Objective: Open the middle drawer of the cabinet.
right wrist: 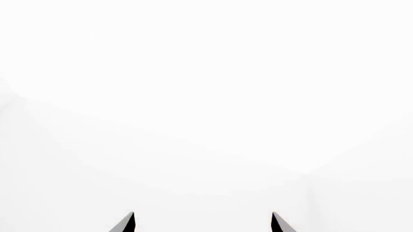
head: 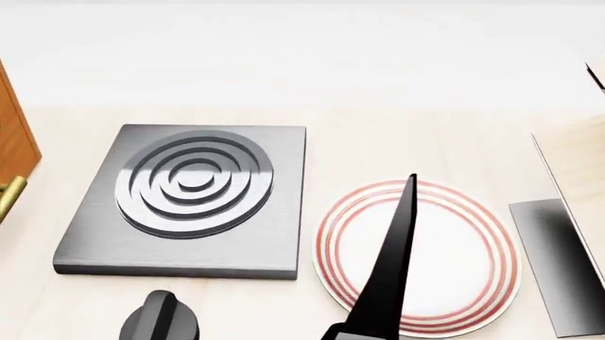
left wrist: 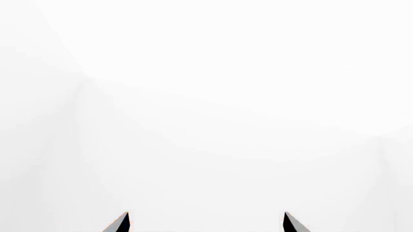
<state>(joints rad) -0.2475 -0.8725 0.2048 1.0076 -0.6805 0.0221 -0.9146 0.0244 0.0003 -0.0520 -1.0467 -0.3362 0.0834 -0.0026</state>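
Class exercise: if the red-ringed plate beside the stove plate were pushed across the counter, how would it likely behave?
The plate lies flat and round, so it would probably slide rather than tip or roll. Its glossy white surface suggests stiff, possibly breakable ceramic. The stove plate sits close beside it and might block a leftward push.

The cabinet is orange-brown wood, and the handle on it is brass yellow. The stove plate is dark grey metal with shiny silver-grey concentric rings at its middle. The knob is dull black. The plate is white with thin red rings round its rim. The blade across it is black. The counter is pale cream wood grain. The panel is light wood, with a dark grey slab beside it. In both wrist views the fingertips are black and grey against blank white.
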